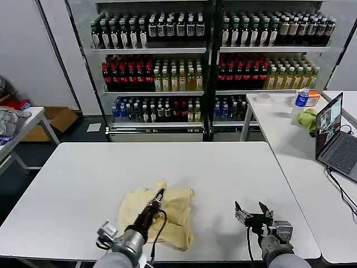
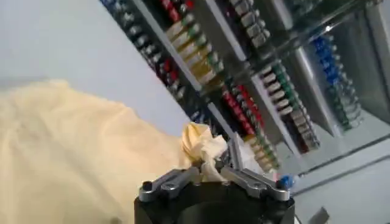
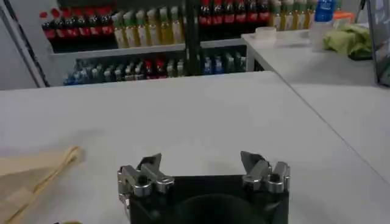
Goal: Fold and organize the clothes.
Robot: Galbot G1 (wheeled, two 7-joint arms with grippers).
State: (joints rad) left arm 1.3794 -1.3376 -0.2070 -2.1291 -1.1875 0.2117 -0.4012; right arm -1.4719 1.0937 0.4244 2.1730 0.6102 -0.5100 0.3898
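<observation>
We saw the left claw [image 1: 159, 195] clenched on a bunch of the shirt [image 1: 177, 215], crumpled on the tabletop [image 1: 78, 178]. The right claw [image 1: 251, 211] hovered released just beside it.

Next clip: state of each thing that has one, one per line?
Pale cream-yellow soft-fabric T-shirt: crumpled on the white table, partly bunched, one fold pinched.
Left gripper: shut on T-shirt fabric.
Right gripper: open, holding nothing, above bare table.
Grey laptop: lid open, screen lit.

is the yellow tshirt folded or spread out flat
Partly folded: the T-shirt lies bunched in layers on the table, one edge pinched in the left gripper.
</observation>
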